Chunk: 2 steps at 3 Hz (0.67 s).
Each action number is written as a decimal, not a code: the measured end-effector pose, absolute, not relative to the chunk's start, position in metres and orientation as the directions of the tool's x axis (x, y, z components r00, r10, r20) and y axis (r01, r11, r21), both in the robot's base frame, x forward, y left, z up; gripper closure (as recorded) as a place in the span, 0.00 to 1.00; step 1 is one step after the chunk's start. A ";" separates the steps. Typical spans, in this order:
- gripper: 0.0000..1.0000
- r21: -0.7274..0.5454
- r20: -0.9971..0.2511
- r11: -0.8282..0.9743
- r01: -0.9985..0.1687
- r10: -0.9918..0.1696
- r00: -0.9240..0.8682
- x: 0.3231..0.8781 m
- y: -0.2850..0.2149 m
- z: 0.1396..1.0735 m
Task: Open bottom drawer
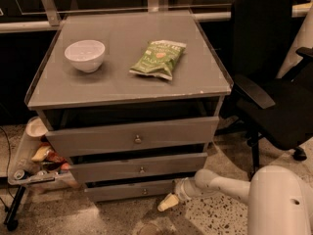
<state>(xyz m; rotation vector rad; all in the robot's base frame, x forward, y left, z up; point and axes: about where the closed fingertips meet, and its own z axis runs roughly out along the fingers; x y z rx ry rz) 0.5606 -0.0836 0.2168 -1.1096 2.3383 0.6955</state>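
**Gripper low at the cabinet's foot, beside the bottom drawer**

I saw the arm (222, 185) reach in from the rounded white body at the lower right. It ran low and nearly level towards the left, just above the floor. At a chunky white wrist joint it bent downward, so the gripper (168, 202) pointed down and left at the floor. The gripper was a pale cream tip. It sat just below and to the right of the bottom drawer (122, 191), near that drawer's right end, and appeared not to touch it. Whether it was wide or narrow I could not tell, and I saw nothing held in it.

The bottom drawer was the lowest and slimmest of three flat grey fronts on the grey cabinet (122, 84). It carried one small round metal knob (145, 191) at its centre, left of the gripper. A dark gap ran along its top edge, under the middle drawer (112, 171).

The only printing in view was on the green snack bag (158, 58) lying on the cabinet's smooth matte top, and I could not read it. The bag looked crinkled and glossy. Left of it, well apart, stood a round white bowl (85, 55). The floor (220, 222) was speckled like terrazzo. A black office chair (274, 87) with a padded armrest stood to the cabinet's right.
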 end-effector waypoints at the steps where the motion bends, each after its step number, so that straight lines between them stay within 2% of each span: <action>1: 0.00 0.245 -0.592 0.547 -0.800 -0.569 -0.570 0.561 -0.084 0.217; 2: 0.00 0.246 -0.615 0.545 -0.801 -0.551 -0.564 0.555 -0.085 0.232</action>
